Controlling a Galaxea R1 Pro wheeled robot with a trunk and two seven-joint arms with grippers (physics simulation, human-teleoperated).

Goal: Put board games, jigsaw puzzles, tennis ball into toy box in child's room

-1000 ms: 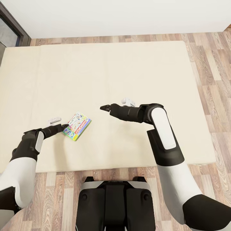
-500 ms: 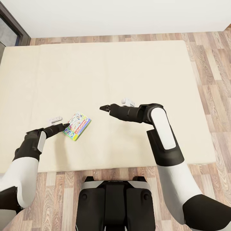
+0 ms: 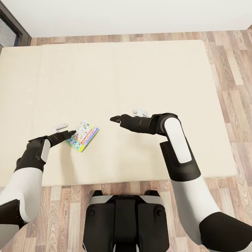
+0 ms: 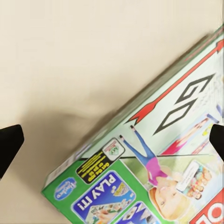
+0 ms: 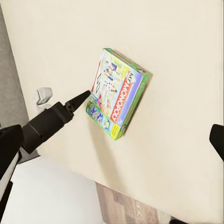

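Our left tool sits spread wide right at the board game, which lies flat on the bed; our right tool hovers apart, its spread unclear.

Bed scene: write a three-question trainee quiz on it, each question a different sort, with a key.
1. True or false: the board game lies on the bed.
2. Which gripper is at the board game's edge? A) left gripper B) right gripper C) both
3. Fill in: in the left wrist view the fingertips stand far apart, so the left gripper is ____.

Key:
1. True; it rests on the beige mattress.
2. A; the right gripper hovers apart from the box, over bare mattress.
3. open; one dark fingertip shows at each side of that view, with the box between.
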